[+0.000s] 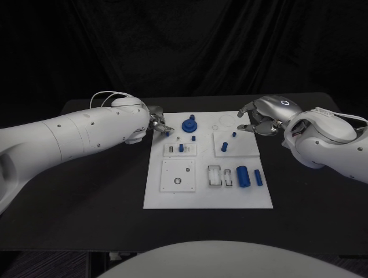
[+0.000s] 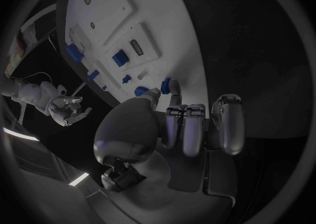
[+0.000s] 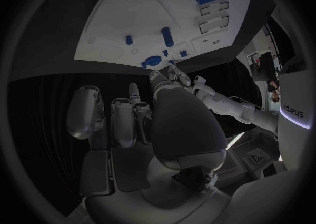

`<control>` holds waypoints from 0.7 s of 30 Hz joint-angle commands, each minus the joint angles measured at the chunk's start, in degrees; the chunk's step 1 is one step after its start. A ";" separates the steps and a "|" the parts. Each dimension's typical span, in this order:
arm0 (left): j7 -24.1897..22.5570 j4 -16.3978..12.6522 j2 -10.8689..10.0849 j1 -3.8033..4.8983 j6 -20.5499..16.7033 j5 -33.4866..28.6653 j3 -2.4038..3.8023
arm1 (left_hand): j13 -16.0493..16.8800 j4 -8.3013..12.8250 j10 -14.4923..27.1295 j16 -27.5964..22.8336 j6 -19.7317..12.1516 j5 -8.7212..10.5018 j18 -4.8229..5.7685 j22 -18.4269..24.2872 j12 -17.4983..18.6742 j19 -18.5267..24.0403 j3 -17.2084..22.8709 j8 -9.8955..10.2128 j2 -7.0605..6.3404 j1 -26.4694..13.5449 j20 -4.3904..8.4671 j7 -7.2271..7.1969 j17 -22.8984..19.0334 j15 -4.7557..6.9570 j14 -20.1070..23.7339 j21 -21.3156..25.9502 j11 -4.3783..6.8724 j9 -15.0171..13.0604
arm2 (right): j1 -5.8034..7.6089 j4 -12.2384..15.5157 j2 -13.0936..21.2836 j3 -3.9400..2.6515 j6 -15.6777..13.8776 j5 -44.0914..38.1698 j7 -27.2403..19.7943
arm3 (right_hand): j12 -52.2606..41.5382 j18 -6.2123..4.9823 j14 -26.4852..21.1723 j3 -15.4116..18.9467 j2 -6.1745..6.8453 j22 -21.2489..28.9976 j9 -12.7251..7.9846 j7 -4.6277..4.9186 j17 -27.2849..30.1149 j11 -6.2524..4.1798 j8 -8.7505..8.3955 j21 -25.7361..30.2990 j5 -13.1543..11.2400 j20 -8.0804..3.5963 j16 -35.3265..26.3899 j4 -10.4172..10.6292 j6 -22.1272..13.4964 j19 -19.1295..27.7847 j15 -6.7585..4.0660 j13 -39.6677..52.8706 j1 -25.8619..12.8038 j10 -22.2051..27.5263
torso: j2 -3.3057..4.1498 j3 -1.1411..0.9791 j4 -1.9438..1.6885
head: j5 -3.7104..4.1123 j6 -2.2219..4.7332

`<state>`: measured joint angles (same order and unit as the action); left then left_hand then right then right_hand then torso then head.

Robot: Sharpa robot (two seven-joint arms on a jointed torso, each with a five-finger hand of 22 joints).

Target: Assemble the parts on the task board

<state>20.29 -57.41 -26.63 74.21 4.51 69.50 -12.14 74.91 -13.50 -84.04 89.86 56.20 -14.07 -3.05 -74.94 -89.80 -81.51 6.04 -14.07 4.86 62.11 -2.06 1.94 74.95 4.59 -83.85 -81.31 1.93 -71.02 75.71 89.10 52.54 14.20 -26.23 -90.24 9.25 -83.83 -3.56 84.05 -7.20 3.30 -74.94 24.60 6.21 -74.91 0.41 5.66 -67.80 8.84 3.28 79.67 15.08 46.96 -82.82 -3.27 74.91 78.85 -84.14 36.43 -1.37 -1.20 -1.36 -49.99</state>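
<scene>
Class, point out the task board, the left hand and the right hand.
Task board (image 1: 207,197), head view, bare near edge.
Left hand (image 1: 155,121), head view, middle of the hand.
Right hand (image 1: 263,119), head view, middle of the hand.

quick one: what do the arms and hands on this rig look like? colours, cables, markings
Two glossy white arms with rounded shells: left arm, right arm. Thin white cables loop near both wrists. Each ends in a silver-grey metallic robot hand: left robot hand, right robot hand, with segmented fingers and a smooth domed back. No legible markings on either.

Dim overhead light is leaving the surroundings black. The task board (image 1: 207,194) is reflecting brightest. Fisheye distortion is bending wrist-view edges.
</scene>
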 commanded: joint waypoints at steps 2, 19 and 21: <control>-1.33 0.14 0.18 -0.17 0.68 -0.18 0.05 | 15.09 0.35 -5.96 0.14 -0.06 -0.29 -0.17 -6.36 -0.20 0.26 0.28 0.49 0.07 0.80 -0.25 0.31 15.05 -0.42 -6.15 0.38 -0.36 0.12 | -0.11 0.12 0.05 -0.04 0.35 -0.17 0.55 | 0.28 -0.90 3.20 0.04 -0.51 -9.09 -0.07 0.16 -7.67 0.45 -0.36 0.35 0.31 0.11 -0.35 -0.31 0.42 0.48 0.42 10.18 -0.13 0.15 | -0.04 0.02 0.07 | 0.03 -0.01; -1.98 0.45 0.24 -0.31 1.07 -0.18 0.05 | 15.09 2.30 -5.96 0.14 0.43 -4.04 -0.22 -6.51 -0.20 0.40 3.44 2.00 -0.32 2.98 -0.26 0.20 15.05 -0.39 -6.15 0.70 -0.29 1.16 | -0.11 0.01 -0.07 -0.04 0.60 -0.17 0.61 | 0.33 -0.90 3.19 -0.06 -0.60 -9.09 -0.14 0.17 -7.66 0.44 -0.40 0.38 0.54 0.12 -0.37 -0.48 0.51 0.48 0.42 10.14 0.10 0.17 | -0.10 -0.03 0.02 | 0.61 -0.01; -2.03 0.46 0.23 -0.33 1.12 -0.18 0.05 | 15.09 2.50 -5.96 0.14 0.46 -4.14 -0.24 -6.47 -0.20 0.46 3.73 2.07 -0.39 3.15 -0.25 0.19 15.05 -0.38 -6.15 0.78 -0.28 1.20 | -0.12 0.00 -0.09 -0.04 0.61 -0.17 0.62 | 0.33 -0.90 3.19 -0.06 -0.60 -9.09 -0.14 0.17 -7.66 0.44 -0.40 0.38 0.54 0.12 -0.37 -0.48 0.51 0.48 0.42 10.14 0.10 0.17 | -0.09 -0.02 0.04 | 0.64 -0.01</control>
<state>19.37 -56.93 -26.52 74.02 4.98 69.50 -12.13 74.92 -10.98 -84.04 89.86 56.42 -18.06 -3.05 -74.93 -89.80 -81.30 9.38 -12.27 4.54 64.70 -2.28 2.15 74.93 4.39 -84.05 -80.87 1.93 -69.88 75.71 89.06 52.46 14.20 -25.96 -90.24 9.26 -83.83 -3.56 84.05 -7.36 3.30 -74.92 24.55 6.42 -74.91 0.63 5.43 -67.55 9.09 3.28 79.67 14.92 47.17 -82.82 -3.27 74.90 78.85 -83.92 36.31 -1.40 -1.15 -0.79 -49.99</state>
